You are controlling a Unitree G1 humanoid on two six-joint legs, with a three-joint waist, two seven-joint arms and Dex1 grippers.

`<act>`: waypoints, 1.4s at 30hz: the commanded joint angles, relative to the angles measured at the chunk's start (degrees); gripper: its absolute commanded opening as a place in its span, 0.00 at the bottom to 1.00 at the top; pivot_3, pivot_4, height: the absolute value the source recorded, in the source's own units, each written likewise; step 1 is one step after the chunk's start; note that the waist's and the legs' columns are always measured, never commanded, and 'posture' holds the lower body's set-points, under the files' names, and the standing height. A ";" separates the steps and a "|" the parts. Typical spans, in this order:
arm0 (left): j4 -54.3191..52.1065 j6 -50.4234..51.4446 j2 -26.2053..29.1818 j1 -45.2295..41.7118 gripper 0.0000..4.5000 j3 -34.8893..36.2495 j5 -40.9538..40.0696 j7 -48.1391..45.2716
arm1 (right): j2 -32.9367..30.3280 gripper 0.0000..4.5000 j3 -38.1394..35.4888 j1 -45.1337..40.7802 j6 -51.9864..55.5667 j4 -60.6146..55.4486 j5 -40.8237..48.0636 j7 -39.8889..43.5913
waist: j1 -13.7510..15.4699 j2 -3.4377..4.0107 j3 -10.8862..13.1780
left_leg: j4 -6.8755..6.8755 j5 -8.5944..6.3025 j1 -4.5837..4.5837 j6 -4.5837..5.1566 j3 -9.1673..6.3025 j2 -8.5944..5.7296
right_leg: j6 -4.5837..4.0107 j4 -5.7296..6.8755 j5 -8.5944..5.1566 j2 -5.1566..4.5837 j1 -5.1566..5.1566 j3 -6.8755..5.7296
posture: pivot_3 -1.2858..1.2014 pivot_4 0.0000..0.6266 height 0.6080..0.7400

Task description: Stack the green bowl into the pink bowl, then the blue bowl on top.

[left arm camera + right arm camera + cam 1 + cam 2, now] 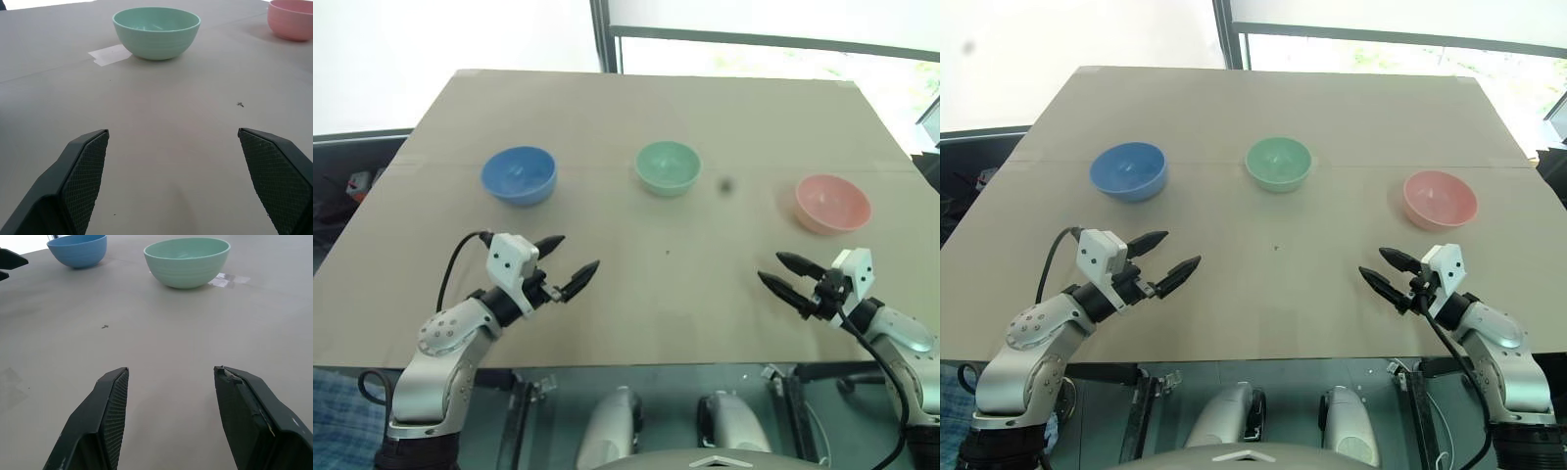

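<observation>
A: We log the left gripper (570, 258) first. Its two black fingers are spread wide and hold nothing; it hangs just above the worktop (636, 294), pointing in toward the middle.

B: Agreed. The right gripper (782, 275) is likewise released, fingers parted and empty, also angled toward the middle.

A: Bowl positions. The blue bowl (519, 175) stands upright on the worktop, ahead of the left gripper and a little to its outer side, apart from it.

B: We note the green bowl (668, 167) between the other two, upright, well ahead of both grippers. In the left wrist view it sits straight beyond the open fingers.

A: The pink bowl (832, 204) is upright ahead of the right gripper, near it but not touching, slightly to its outer side.

B: All three bowls stand separately in a row, none nested. A strip of clear tape (110, 54) lies on the worktop just beside the green bowl.
</observation>
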 commanded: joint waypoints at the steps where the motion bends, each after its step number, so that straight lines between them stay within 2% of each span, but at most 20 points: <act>1: -1.64 -1.33 0.83 0.08 1.00 0.01 -0.52 -1.27 | -0.57 0.64 -1.23 -0.33 -1.56 -1.31 0.37 0.02 | 0.00 0.00 0.00 | 0.00 0.00 0.00 0.00 0.00 0.00 | 0.00 0.00 0.00 0.00 0.00 0.00 | 0.52 0.24 1.00; 21: -1.59 -0.26 1.37 -1.39 1.00 0.45 -3.93 -4.03 | -0.70 0.64 -1.01 -0.68 -4.06 -0.36 -1.46 -1.59 | 0.00 0.00 0.00 | 0.02 0.00 0.01 0.00 0.02 0.00 | 0.03 0.02 0.01 0.07 0.01 -0.01 | 0.52 0.24 1.00; 28: -3.74 2.66 0.93 -3.07 1.00 1.07 -12.32 -7.17 | -5.83 0.64 -3.00 -6.13 -1.28 1.48 -4.20 -3.97 | -0.05 0.02 0.01 | 0.07 0.01 0.02 0.00 0.04 0.00 | 0.03 0.06 0.01 0.08 0.01 0.01 | 0.52 0.24 1.00; 31: -5.73 4.35 0.61 -3.72 1.00 0.95 -18.67 -9.96 | -10.14 0.64 -2.35 -8.89 -3.09 5.34 -9.66 -5.20 | 0.05 0.00 0.00 | 0.10 0.01 0.02 0.00 0.01 0.00 | 0.03 0.08 0.01 0.09 0.02 -0.01 | 0.52 0.24 1.00; 34: -6.94 5.12 1.37 -4.82 1.00 0.14 -20.85 -11.46 | -12.55 0.64 -1.85 -11.47 -6.53 9.52 -14.47 -6.98 | 0.04 0.00 0.00 | 0.10 0.01 0.00 0.00 0.02 -0.01 | 0.03 0.04 0.01 0.09 0.02 -0.01 | 0.52 0.24 1.00; 37: -7.61 6.37 1.84 -6.33 1.00 -0.66 -22.49 -12.06 | -12.92 0.64 -0.79 -15.58 -7.29 14.13 -18.92 -10.95 | -0.12 0.01 0.00 | 0.10 0.01 0.00 0.00 0.06 -0.02 | 0.04 0.04 0.01 0.13 0.02 0.03 | 0.52 0.24 1.00; 42: -7.25 6.91 1.91 -8.28 1.00 -1.34 -23.19 -12.09 | -13.28 0.64 2.10 -19.45 -7.50 19.73 -24.01 -13.03 | -0.10 0.01 0.01 | 0.10 0.02 0.03 -0.01 0.10 0.00 | 0.04 0.06 0.01 0.17 0.02 0.08 | 0.52 0.24 1.00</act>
